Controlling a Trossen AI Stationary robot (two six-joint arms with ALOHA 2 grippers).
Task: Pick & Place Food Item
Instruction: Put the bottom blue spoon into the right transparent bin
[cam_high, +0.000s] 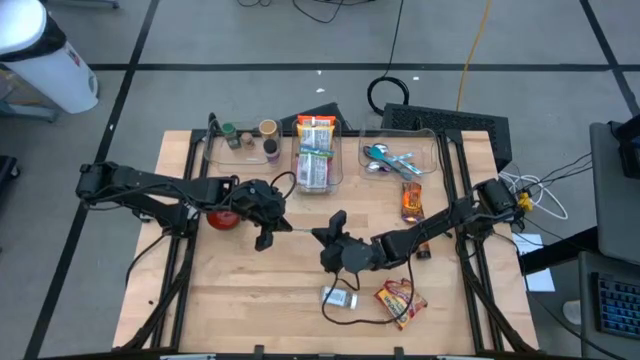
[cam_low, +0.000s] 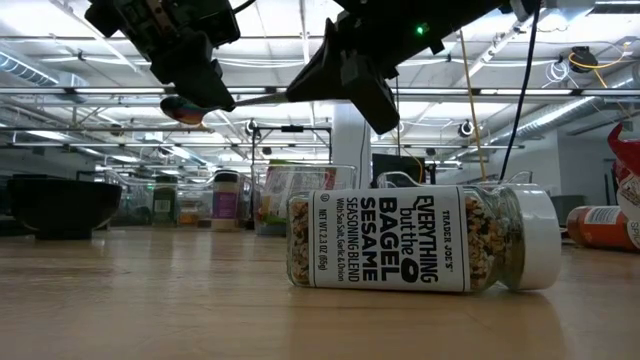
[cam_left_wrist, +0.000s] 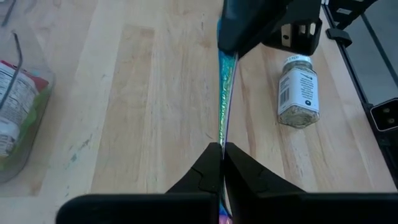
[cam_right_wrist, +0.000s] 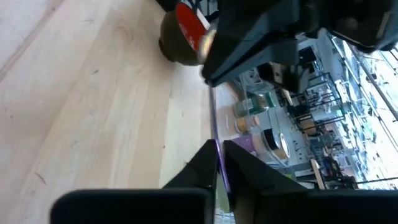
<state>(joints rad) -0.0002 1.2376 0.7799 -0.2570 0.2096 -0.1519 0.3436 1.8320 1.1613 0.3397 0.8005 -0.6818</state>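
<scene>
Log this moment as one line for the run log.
left gripper: shut on iridescent spoon | right gripper: shut on spoon's other end | spoon: held above table between both | seasoning jar: lying on table

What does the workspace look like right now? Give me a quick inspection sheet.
Surface: wooden table, no spills seen.
Job's things: seasoning jar lying on its side near the front edge; snack packet beside it; neither is held.
Clutter: dark bowl under the left arm; orange packet; three clear bins at the back holding spice jars, food packets and utensils.
Grippers: left gripper and right gripper each shut on an end of an iridescent spoon, above mid-table.
Cables: black coil and yellow cable on the floor behind.
Surroundings: white bin on the floor; no person seen.
</scene>
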